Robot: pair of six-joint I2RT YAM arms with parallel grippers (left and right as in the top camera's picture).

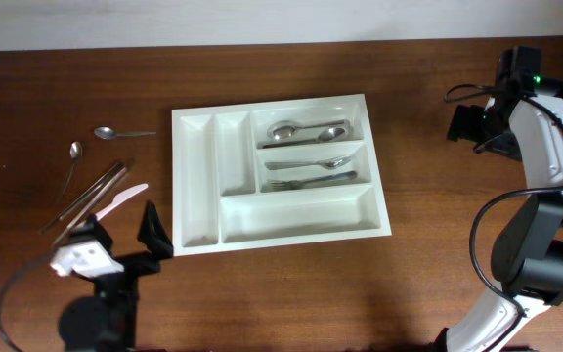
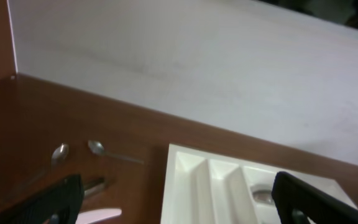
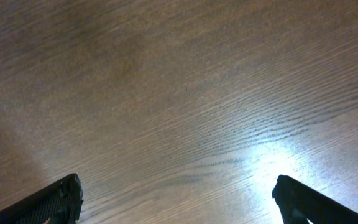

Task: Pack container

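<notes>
Black-fingered left tool (image 1: 120, 237), at 7 o'clock on the brown wooden surface (image 1: 418, 284), is spread wide and holds nothing. Loose cutlery (image 1: 96, 186) lies just beyond it, at 9 o'clock from the white container (image 1: 296, 213), which sits flat mid-surface. Its 12 o'clock long slot holds two spoons (image 1: 283, 129); the next slot holds a third spoon (image 1: 313, 163) and a fork (image 1: 306, 182). The right tool (image 3: 176, 186), at 2 o'clock, is likewise spread wide over wood.

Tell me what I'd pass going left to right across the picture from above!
leftmost spoon → white knife → container → right gripper
</notes>
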